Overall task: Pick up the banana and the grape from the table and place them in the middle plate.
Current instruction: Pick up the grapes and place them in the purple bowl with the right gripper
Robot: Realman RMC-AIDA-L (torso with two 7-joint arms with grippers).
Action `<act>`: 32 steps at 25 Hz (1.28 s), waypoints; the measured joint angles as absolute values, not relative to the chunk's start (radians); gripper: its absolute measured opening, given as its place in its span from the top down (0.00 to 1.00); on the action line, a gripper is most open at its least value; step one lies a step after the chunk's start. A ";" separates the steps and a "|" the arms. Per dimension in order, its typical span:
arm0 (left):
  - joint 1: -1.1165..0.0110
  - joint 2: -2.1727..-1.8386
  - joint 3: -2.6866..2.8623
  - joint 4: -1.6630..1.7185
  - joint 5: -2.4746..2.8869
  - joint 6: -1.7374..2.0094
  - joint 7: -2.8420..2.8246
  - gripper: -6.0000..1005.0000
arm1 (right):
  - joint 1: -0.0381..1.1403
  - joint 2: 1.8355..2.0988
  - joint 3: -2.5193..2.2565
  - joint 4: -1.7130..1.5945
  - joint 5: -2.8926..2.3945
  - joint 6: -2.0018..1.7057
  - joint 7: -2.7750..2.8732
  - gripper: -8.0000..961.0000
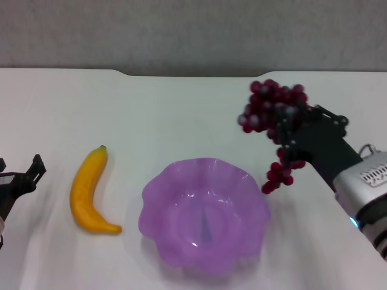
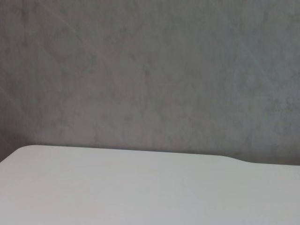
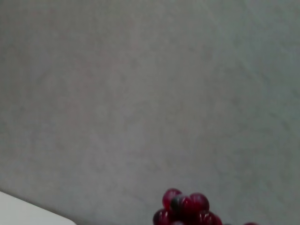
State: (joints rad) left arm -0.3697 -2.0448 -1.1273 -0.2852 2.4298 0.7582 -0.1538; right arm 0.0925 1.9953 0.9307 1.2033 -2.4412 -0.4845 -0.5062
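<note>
While lifted, glossy round grape cluster

Beyond the far, notched edge of the counter stands a plain grey wall, mottled and faintly textured, running the whole width of the head view. In the left wrist view the same grey wall rises directly behind the counter's far edge and fills most of the picture. In the right wrist view the wall looks paler and takes up nearly everything.
</note>
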 joint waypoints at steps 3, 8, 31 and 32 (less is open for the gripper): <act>-0.370 -2.047 -1.125 -0.285 2.430 0.758 -0.154 0.17 | 0.074 1.996 0.938 1.289 -2.489 -0.405 -0.507 0.68; -0.373 -2.049 -1.122 -0.289 2.436 0.755 -0.155 0.17 | 0.073 1.996 0.950 1.429 -2.520 -0.259 -0.508 0.69; -0.381 -2.047 -1.130 -0.291 2.430 0.735 -0.160 0.17 | 0.237 2.001 0.912 1.299 -2.493 0.123 -0.497 0.70; -0.381 -2.047 -1.130 -0.291 2.429 0.735 -0.161 0.17 | 0.243 2.000 0.917 1.296 -2.493 0.145 -0.497 0.70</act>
